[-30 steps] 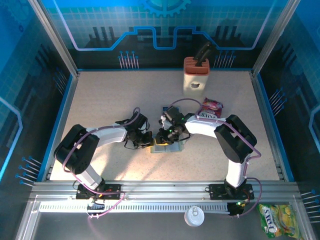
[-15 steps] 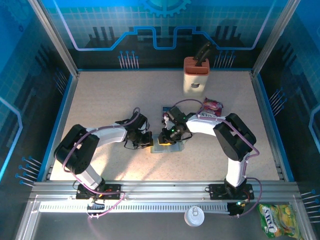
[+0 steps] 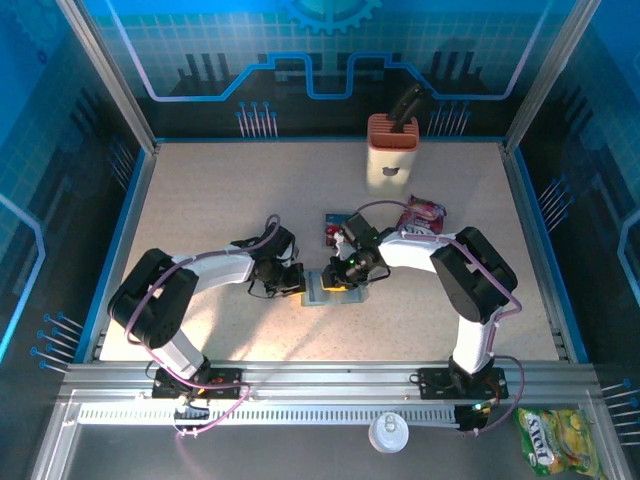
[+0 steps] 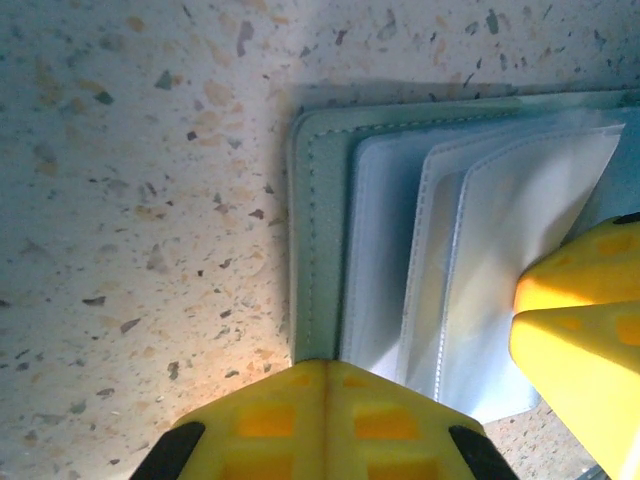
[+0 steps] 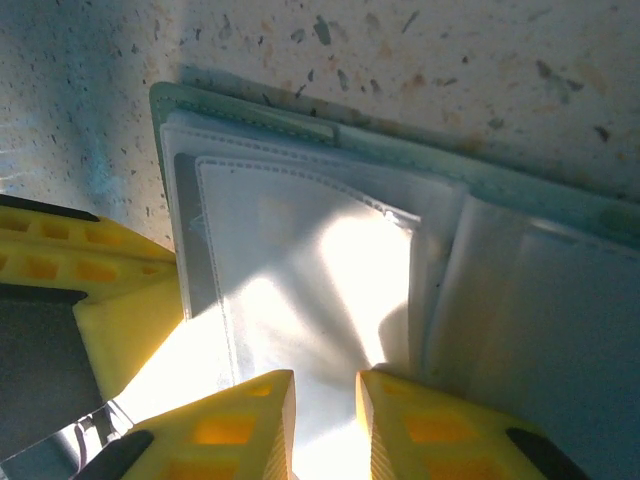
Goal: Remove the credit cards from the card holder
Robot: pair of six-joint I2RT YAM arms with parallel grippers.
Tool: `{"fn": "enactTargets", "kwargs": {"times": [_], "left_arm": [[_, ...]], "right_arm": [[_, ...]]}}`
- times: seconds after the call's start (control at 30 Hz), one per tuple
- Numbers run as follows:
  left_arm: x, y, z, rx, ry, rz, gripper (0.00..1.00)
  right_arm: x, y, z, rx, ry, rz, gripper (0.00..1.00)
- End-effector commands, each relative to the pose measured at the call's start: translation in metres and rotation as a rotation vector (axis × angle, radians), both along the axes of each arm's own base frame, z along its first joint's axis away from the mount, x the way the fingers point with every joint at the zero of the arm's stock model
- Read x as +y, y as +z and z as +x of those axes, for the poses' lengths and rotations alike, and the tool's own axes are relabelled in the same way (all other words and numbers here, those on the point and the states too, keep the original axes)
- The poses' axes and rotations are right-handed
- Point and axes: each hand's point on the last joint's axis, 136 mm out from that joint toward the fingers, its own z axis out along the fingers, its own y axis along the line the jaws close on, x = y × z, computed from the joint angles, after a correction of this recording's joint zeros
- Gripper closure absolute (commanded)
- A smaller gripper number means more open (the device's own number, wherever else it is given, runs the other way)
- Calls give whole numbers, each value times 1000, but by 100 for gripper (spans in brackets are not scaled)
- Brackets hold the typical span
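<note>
1. The left gripper [image 3: 294, 282] lay low on the speckled table [image 3: 200, 200], left of centre. Its jaws were pressed together and its tips sat against the left edge of the card holder.
2. The card holder [image 3: 322, 291] lay flat at the middle of the table, between the two grippers. Its grey-green cover was underneath and its clear sleeves [image 4: 480, 230] were fanned on top.
3. One credit card [image 3: 333, 228], blue with a red and white picture, lay flat on the table just beyond the holder's far side, apart from it.
4. The right gripper [image 3: 338, 277] reached in from the right. Its jaws stood a narrow slit apart, tips down on the clear sleeves.
5. A purple-red snack packet [image 3: 422, 212] lay farther right, with an orange-and-cream block [image 3: 391, 152] standing beyond it.
</note>
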Motion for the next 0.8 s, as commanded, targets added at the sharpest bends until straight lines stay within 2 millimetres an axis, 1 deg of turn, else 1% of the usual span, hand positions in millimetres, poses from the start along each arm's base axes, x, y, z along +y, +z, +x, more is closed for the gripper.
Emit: {"fn": "enactTargets", "kwargs": {"times": [0.0, 0.07, 0.17, 0.3, 0.53, 0.77], "left_arm": [[0, 19, 5, -15, 11, -8, 100], [-6, 32, 11, -36, 18, -44, 97], [-17, 46, 17, -43, 15, -97, 92], [-24, 53, 20, -39, 20, -135, 90], [-31, 43, 20, -7, 36, -170, 88], [-30, 32, 18, 11, 51, -166, 87]], "right_arm": [[-9, -3, -4, 14, -9, -10, 76], [-9, -2, -3, 14, -9, 3, 76], [-8, -2, -2, 14, -11, 18, 76], [-6, -2, -2, 16, -8, 31, 76], [-8, -4, -3, 17, -13, 39, 76], [-9, -5, -4, 23, -15, 40, 76]]}}
